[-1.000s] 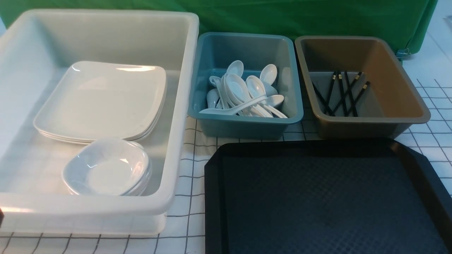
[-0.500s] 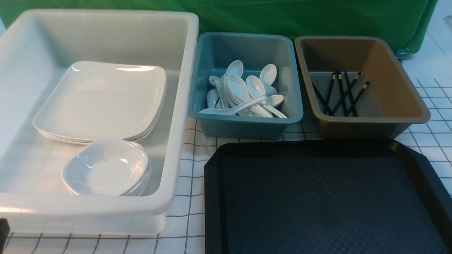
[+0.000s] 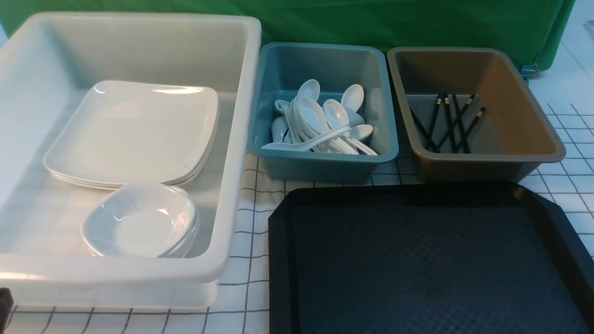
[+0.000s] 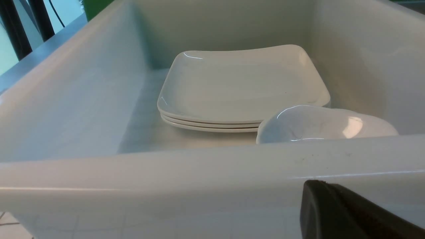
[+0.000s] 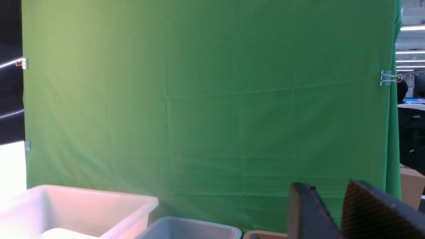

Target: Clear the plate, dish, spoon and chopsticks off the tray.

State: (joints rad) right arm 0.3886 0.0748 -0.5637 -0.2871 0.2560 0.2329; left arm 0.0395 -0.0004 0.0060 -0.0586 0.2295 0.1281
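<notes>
The black tray (image 3: 417, 260) lies at the front right with nothing on it. A stack of white square plates (image 3: 134, 130) sits in the white tub (image 3: 241, 139), and stacked small dishes (image 3: 139, 222) sit in front of it. Several white spoons (image 3: 320, 120) are piled in the teal tub (image 3: 320, 167). Black chopsticks (image 3: 448, 123) lie in the brown tub (image 3: 524, 130). My left gripper (image 4: 318, 186) is shut and empty, just outside the white tub's near wall, facing the plates (image 4: 239, 83) and dishes (image 4: 318, 124). My right gripper (image 5: 327, 184) is open and empty, raised and facing the green cloth.
A green cloth (image 3: 371, 23) hangs behind the three tubs. The table carries a white cloth with a black grid (image 3: 246, 287). The left gripper's dark tip (image 3: 3, 301) shows at the front view's lower left corner. The right arm is outside the front view.
The left gripper's dark tip has come a little further into the front view's lower left corner. Tubs, tray and tableware have not moved.
</notes>
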